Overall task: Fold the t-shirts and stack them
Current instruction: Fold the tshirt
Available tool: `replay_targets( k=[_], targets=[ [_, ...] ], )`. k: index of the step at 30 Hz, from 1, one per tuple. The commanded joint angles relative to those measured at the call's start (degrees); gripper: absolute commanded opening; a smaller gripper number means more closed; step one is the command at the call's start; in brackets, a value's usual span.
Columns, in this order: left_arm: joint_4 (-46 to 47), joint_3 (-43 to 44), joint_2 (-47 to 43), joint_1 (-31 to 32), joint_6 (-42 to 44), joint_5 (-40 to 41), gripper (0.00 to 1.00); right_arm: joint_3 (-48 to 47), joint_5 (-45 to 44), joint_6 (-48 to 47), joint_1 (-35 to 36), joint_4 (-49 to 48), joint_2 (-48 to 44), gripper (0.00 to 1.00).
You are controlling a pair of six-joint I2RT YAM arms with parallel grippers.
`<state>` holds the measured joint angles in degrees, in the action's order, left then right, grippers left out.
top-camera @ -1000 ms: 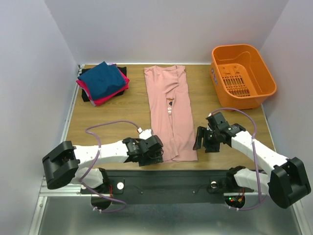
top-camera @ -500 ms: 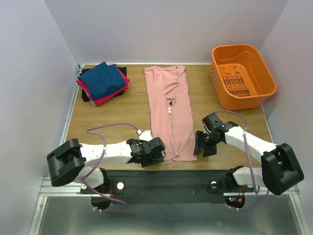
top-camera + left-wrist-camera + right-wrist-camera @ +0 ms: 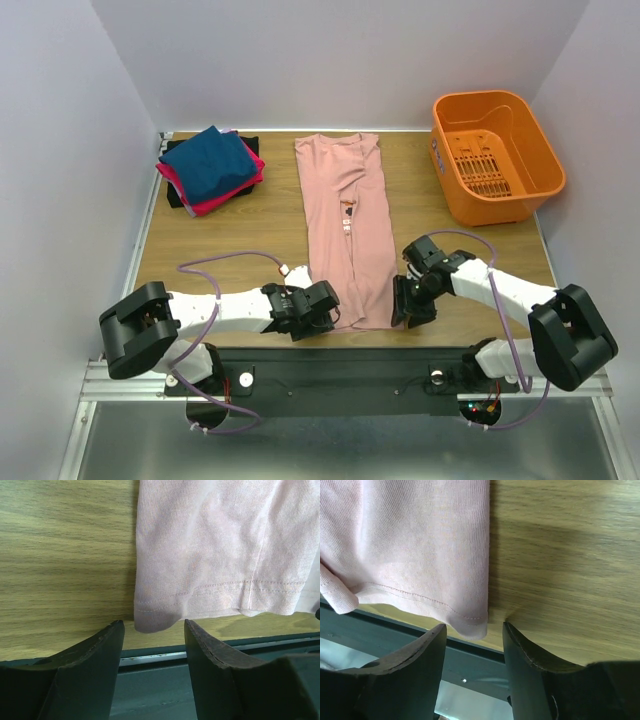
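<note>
Top view: I see the pink t-shirt lying flat on the table. The left hand sits over the hem's left corner and the right hand over its right corner. The folded t-shirts are stacked well beyond the left hand.

Left wrist view: jaws apart, hem corner lying between the tips, unclamped.

Right wrist view: jaws apart, hem corner between the tips, unclamped.
</note>
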<state>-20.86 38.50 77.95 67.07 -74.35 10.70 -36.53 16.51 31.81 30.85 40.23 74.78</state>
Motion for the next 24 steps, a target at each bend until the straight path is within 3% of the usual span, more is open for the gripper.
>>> replay_targets(
  k=[1, 10, 17, 21, 24],
  targets=[
    [-1.20, -0.44, 0.45, 0.26, -1.15, 2.66, 0.63, 0.85, 0.28, 1.06, 1.40, -1.12, 0.18, 0.54],
    [-0.58, -1.24, 1.32, 0.26, -2.38, 3.19, 0.62, 0.32, -0.69, 0.71, 1.85, -1.56, 1.06, 0.42],
    [-0.49, 0.26, 4.66, 0.08, -1.86, 3.80, 0.50, -0.12, -0.43, -0.43, 1.93, -1.56, 2.47, 0.16],
    [-0.84, 0.78, 6.33, -0.18, -1.68, 3.72, 0.46, -0.64, -0.52, -1.14, 1.93, -1.64, 2.82, 0.09],
    [-0.85, 1.14, 6.69, -0.18, -1.68, 3.80, 0.37, -0.91, -0.43, -1.31, 1.93, -1.64, 3.00, 0.04]
  ],
)
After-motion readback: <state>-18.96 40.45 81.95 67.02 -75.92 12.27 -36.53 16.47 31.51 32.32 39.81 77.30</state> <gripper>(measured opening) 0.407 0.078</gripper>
